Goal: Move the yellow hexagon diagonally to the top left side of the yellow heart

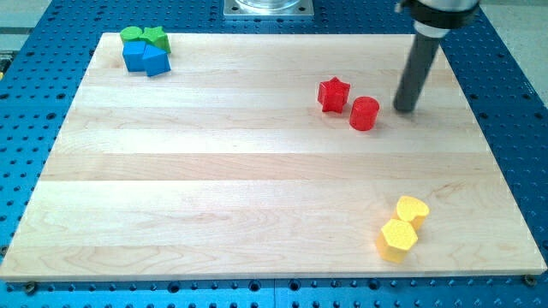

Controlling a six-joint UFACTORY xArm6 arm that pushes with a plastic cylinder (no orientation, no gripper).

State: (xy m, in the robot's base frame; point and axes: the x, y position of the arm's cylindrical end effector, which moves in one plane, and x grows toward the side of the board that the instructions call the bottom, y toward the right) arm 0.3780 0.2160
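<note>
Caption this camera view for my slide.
My tip beside the red cylinder, far from the touching yellow hexagon and heart.

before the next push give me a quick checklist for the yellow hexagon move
1. My tip in view: ok, just right of the red cylinder.
2. Tip at the yellow hexagon: not ok, it is far up the board from it.
3. Hexagon at the yellow heart's top left: not ok, it sits at the heart's bottom left, touching.
4. Path down to the hexagon free: ok, no blocks between.
5. Red star, green and blue blocks out of the way: ok.
</note>
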